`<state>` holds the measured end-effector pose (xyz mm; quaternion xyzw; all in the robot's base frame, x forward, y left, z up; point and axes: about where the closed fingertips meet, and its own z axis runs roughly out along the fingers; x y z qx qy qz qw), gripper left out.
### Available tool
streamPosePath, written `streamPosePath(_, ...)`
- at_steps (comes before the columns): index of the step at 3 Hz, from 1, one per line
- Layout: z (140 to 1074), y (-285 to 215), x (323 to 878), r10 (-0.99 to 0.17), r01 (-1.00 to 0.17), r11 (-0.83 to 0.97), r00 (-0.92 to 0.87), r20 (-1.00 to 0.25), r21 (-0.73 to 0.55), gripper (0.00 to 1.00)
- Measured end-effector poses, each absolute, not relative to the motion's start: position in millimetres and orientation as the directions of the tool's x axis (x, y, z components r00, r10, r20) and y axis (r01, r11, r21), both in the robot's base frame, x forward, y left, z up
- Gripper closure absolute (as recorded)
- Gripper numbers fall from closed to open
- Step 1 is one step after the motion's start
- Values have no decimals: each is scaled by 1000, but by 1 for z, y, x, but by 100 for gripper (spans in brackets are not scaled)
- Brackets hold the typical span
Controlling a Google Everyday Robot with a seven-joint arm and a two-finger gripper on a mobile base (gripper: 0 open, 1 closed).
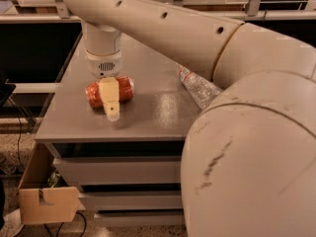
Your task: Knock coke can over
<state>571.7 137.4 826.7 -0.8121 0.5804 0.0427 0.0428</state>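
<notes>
The coke can is red and lies on its side on the grey table, towards the left part of the top. My gripper hangs straight down from the white wrist and sits right at the can, with its cream tip in front of the can's middle. The gripper hides part of the can. My large white arm fills the right side of the view.
A clear plastic water bottle lies on its side on the table right of the can, partly behind my arm. The table's front edge is close below the can. A cardboard box stands on the floor at lower left. Shelving runs behind the table.
</notes>
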Motion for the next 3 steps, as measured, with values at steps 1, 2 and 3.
streamPosePath(1,839,129,576,-941,-952,-301,305,-145,-47,0)
streamPosePath(2,852,115,583,-946,-960,-271,280,-165,-72,0)
streamPosePath(3,865,102,589,-951,-966,-245,257,-173,-88,0)
